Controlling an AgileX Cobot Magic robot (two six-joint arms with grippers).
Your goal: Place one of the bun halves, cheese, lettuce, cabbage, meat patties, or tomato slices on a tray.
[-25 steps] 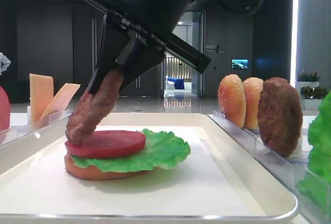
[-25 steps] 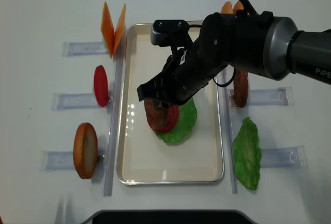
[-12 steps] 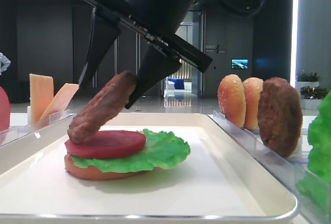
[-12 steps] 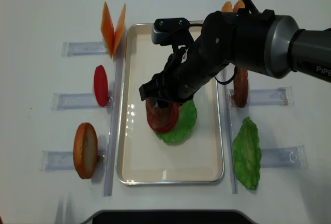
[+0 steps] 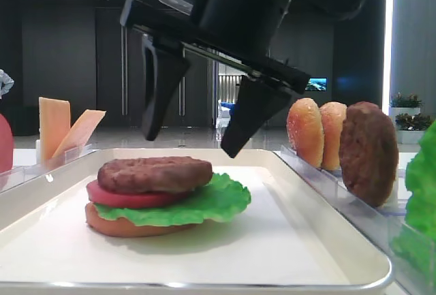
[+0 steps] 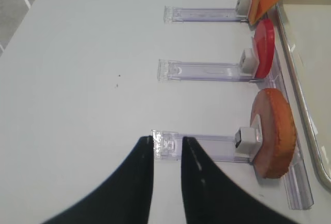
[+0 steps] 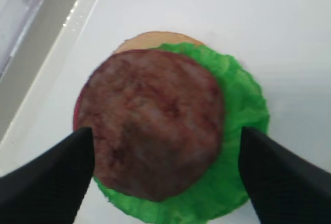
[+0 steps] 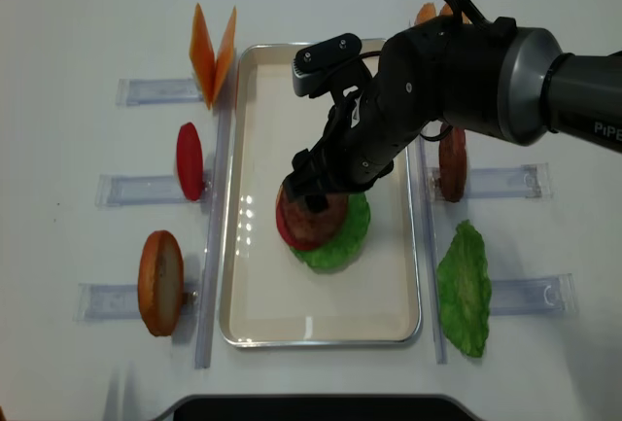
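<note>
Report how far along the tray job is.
Done: a meat patty lies flat on the tomato slice, lettuce and bun half stacked on the tray. In hand: nothing; the right gripper is open above it. Left: the arm has to withdraw.

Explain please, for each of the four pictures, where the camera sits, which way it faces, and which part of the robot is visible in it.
Exterior high: low at the tray edge, facing level across it; right gripper open above the meat patty.
Right wrist: on the right arm, facing straight down at the patty; both fingers frame it.
Left wrist: on the left arm, facing down at the table and a bun half; left gripper mostly shut.
Realsense: overhead, facing down; right arm over the tray.
Shared: the exterior high and right wrist views both show the patty lying on the stack.
</note>
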